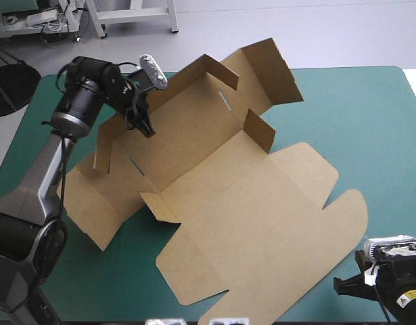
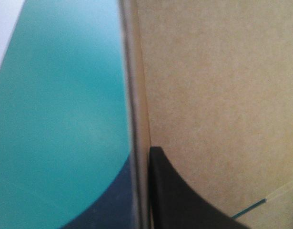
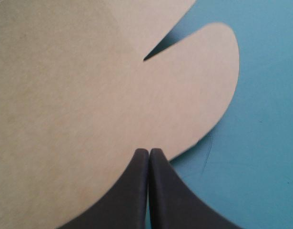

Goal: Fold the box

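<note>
Brown box (image 1: 214, 176) sits mid bench (image 1: 370, 115), its walls raised toward the far left corner and its lid flat toward the near right. Left fingers (image 2: 175, 191) pinch a raised wall; right fingers (image 3: 132, 191) are pressed together, empty, at the lid's rounded flap.

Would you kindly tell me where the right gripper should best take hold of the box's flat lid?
Probably the lid's rounded flap, approached from the table's near right corner: it juts out past a notch, its curved edge free just ahead of the right gripper, which is shut.
</note>
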Controlling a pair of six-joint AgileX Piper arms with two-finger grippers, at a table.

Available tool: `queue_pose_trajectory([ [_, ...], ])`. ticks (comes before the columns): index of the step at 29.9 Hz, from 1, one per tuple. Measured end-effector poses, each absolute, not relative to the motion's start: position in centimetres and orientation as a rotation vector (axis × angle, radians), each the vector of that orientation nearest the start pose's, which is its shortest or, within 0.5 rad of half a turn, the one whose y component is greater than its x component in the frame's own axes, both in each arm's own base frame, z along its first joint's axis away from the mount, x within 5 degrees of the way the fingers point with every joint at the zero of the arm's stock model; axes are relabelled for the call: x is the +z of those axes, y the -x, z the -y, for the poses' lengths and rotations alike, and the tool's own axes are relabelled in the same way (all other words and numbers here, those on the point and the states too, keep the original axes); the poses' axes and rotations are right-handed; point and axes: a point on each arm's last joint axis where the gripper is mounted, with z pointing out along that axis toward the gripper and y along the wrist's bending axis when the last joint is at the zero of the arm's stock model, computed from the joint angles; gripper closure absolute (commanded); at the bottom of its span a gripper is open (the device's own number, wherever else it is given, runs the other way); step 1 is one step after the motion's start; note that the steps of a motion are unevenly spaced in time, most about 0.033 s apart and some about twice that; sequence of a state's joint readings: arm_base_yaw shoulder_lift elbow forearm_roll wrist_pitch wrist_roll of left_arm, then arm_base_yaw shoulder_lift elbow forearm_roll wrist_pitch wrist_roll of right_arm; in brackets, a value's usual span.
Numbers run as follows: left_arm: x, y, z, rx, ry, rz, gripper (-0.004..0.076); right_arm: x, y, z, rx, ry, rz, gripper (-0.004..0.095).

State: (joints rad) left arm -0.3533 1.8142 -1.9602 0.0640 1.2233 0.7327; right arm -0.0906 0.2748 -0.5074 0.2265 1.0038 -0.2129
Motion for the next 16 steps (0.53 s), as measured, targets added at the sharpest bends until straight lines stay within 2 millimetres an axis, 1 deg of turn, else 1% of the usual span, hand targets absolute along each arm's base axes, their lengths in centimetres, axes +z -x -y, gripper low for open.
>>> queue_pose_trajectory([
  [4, 40.2, -36.0, 17.1, 0.4, -1.457, -2.019, 0.0733, 28.1, -4.1, -1.4, 0.115, 0.102, -2.229, 0.0921],
  [7, 40.7, -35.0, 19.7, 0.528, -1.52, -1.882, 0.0733, 28.1, -4.1, -1.4, 0.115, 0.102, -2.229, 0.0921],
  [12, 42.0, -33.2, 23.6, 0.686, -1.523, -1.666, 0.0733, 28.1, -4.1, -1.4, 0.115, 0.102, -2.229, 0.0921],
  [16, 42.7, -31.8, 25.6, 0.74, -1.496, -1.573, 0.0733, 28.1, -4.1, -1.4, 0.115, 0.102, -2.229, 0.0921],
])
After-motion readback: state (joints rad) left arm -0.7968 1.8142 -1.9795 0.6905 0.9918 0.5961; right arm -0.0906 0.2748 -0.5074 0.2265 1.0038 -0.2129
